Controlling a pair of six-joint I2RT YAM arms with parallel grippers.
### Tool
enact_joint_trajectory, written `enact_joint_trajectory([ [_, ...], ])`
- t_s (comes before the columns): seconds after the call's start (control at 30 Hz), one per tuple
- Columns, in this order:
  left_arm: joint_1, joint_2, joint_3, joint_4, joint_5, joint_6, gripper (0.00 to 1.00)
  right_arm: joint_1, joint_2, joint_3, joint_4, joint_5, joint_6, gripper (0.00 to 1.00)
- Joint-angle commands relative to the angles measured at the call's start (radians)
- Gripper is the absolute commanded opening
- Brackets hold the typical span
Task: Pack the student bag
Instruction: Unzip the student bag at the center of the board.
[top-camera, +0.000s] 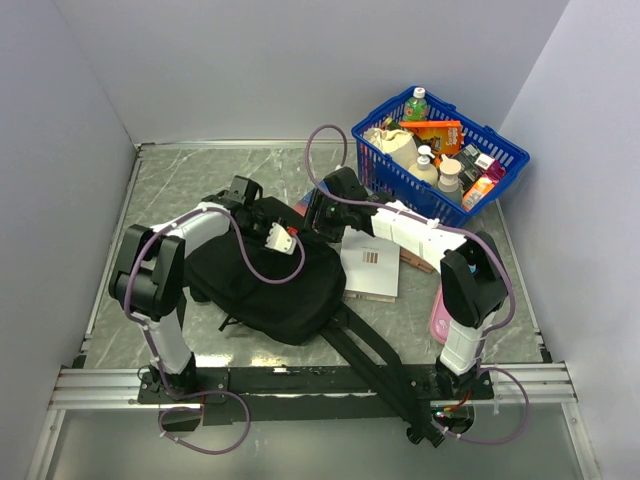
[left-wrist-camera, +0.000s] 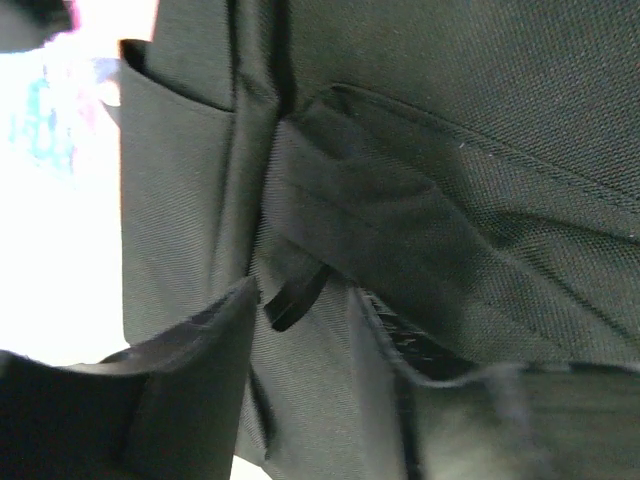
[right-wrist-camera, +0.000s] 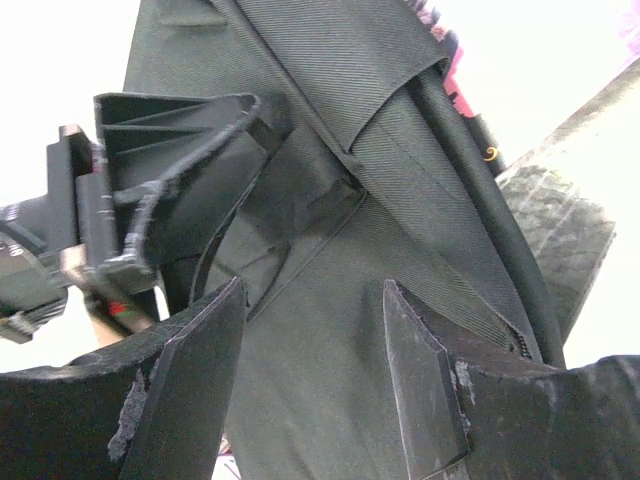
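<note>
You're at the opening step. The student bag (top-camera: 265, 285) lies mid-table (top-camera: 180, 180), beside the books (top-camera: 370, 265), with both grippers at its top end. Your left gripper (top-camera: 258, 208) straddles a fabric fold; whether it grips, I can't tell. Your right gripper (top-camera: 315, 222) stands open over the cloth. Next you likely pinch and part the mouth. The table is grey marble, walled in white, with a blue basket (top-camera: 505, 150) far right.

Black student bag (left-wrist-camera: 480, 120) fabric close up, folded strap (left-wrist-camera: 370, 230), left pincer (left-wrist-camera: 302, 292) astride
</note>
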Motion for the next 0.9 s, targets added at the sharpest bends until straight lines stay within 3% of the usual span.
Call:
enact_joint_trajectory([
  [0.0,-0.02,0.021,0.038,-0.026,-0.031,0.014,0.42,0.003,-0.059,-0.016,0.045,-0.024,0.003,0.64],
  [0.13,-0.023,0.019,0.031,-0.04,-0.032,0.008,0.34,0.004,-0.077,-0.034,0.048,-0.02,0.0,0.63],
  [0.23,-0.028,0.013,0.017,-0.035,-0.031,-0.009,0.22,0.003,-0.089,-0.05,0.049,-0.017,0.0,0.63],
  [0.33,-0.039,-0.002,-0.004,0.008,-0.023,-0.053,0.01,0.003,-0.095,-0.06,0.048,-0.013,0.003,0.63],
  [0.43,-0.05,-0.024,0.012,0.009,-0.002,-0.121,0.01,0.003,-0.095,-0.056,0.029,-0.01,0.002,0.64],
  [0.57,-0.062,-0.077,0.035,0.008,0.017,-0.22,0.01,0.007,-0.062,0.001,-0.052,0.042,0.04,0.8],
  [0.87,-0.063,-0.223,-0.043,0.012,0.057,-0.338,0.01,0.02,0.035,0.11,-0.096,0.017,0.146,0.77],
])
